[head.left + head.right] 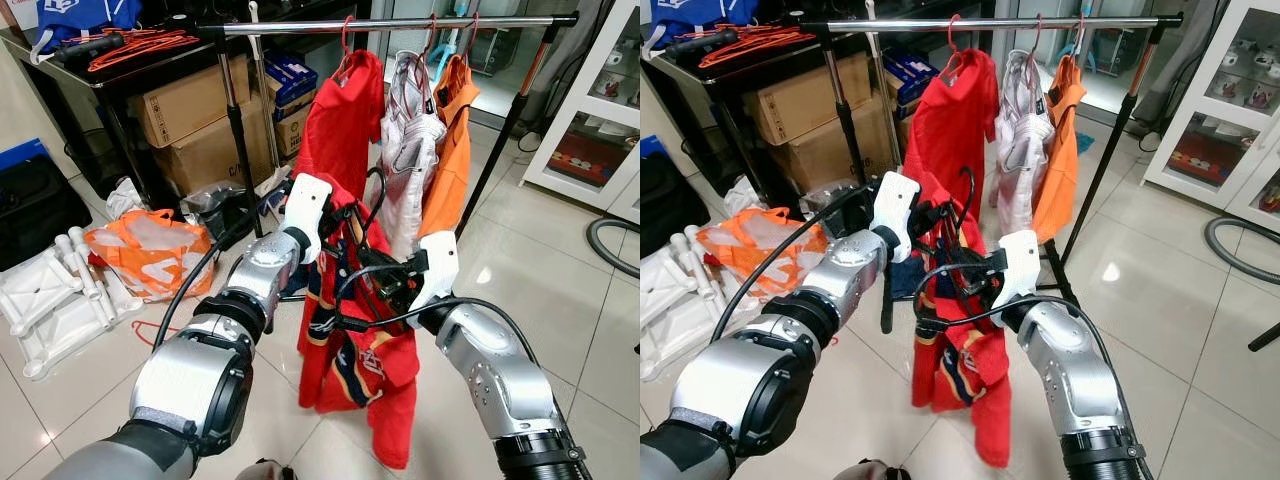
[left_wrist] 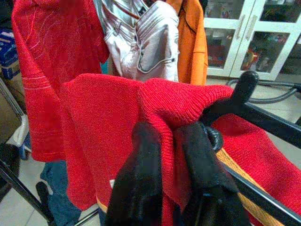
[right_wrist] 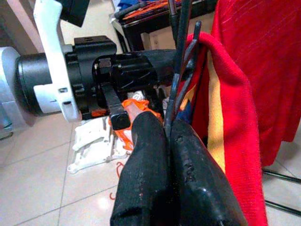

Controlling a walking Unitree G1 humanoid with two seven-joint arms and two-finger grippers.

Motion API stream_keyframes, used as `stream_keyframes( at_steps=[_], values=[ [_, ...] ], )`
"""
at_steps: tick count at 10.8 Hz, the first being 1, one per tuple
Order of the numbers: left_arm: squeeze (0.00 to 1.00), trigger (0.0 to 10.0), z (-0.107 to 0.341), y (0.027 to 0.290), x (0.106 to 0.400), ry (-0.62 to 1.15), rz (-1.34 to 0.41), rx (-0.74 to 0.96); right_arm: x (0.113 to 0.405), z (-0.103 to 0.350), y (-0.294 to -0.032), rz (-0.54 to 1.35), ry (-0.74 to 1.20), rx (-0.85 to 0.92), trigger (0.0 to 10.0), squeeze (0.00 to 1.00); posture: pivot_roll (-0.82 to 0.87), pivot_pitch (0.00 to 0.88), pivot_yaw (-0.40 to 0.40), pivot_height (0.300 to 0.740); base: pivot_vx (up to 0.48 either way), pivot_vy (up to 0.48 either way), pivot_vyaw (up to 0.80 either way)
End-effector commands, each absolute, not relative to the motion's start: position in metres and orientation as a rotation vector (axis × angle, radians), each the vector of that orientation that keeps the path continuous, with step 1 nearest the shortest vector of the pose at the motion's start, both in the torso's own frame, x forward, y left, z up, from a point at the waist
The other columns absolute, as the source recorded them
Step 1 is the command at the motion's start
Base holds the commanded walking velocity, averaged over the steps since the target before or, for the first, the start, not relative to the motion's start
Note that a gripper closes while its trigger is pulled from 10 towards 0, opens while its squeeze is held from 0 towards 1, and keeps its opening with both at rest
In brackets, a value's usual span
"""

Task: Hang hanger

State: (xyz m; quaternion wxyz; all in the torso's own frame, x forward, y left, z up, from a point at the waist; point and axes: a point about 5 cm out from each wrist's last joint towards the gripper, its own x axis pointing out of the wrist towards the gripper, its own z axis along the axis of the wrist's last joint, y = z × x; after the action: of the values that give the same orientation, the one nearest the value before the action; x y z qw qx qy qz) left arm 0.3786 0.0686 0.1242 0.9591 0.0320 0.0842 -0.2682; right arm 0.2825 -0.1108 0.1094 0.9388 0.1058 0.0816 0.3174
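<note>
Red knit cloth of a jersey (image 1: 352, 330) is pinched between the fingers of the left hand (image 2: 171, 141), just beside the black hanger (image 2: 263, 117) it is draped over. The hanger's thin wires are clamped by the right hand (image 3: 169, 134), whose fingers are pressed together on them. Beyond and above both hands, a rail (image 1: 400, 24) carries a red shirt (image 1: 340, 120), a white garment (image 1: 410, 130) and an orange one (image 1: 455, 150).

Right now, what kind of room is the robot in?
Probably a storage or laundry corner of a home. A clothes rail holds hung garments, cardboard boxes sit stacked under a black table, and a white glass-door cabinet stands on the tiled floor.
</note>
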Motion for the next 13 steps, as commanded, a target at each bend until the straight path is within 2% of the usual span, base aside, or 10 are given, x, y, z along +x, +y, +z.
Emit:
stream_keyframes(
  at_steps=[1, 6, 9, 11, 13],
  values=[
    [0.00, 0.0, 0.131, 0.080, 0.384, 0.132, -0.477, 0.053, 0.277, 0.128, -0.096, 0.774, 0.083, 0.232, 0.0, 0.00, -0.13, 0.000, 0.054, 0.740, 0.000, 0.000, 0.00],
    [0.00, 0.0, 0.166, 0.130, 0.398, -0.010, -0.353, 0.052, 0.279, 0.108, -0.109, 0.724, 0.157, 0.182, 0.0, 0.00, -0.13, 0.000, 0.050, 0.740, 0.000, 0.000, 0.00],
    [0.00, 0.0, 0.183, 0.184, 0.400, -0.057, -0.220, 0.099, 0.277, 0.103, -0.118, 0.725, 0.173, 0.189, 0.0, 0.00, -0.12, 0.000, 0.044, 0.740, 0.000, 0.000, 0.00],
    [0.00, 0.0, 0.179, 0.219, 0.394, -0.022, -0.130, 0.144, 0.279, 0.104, -0.127, 0.699, 0.165, 0.195, 0.0, 0.00, -0.12, 0.000, 0.045, 0.740, 0.000, 0.000, 0.00],
    [0.00, 0.0, 0.167, 0.261, 0.380, 0.046, -0.019, 0.213, 0.284, 0.115, -0.138, 0.665, 0.126, 0.312, 0.0, 0.00, -0.12, 0.000, 0.043, 0.740, 0.000, 0.000, 0.00]
  ],
)
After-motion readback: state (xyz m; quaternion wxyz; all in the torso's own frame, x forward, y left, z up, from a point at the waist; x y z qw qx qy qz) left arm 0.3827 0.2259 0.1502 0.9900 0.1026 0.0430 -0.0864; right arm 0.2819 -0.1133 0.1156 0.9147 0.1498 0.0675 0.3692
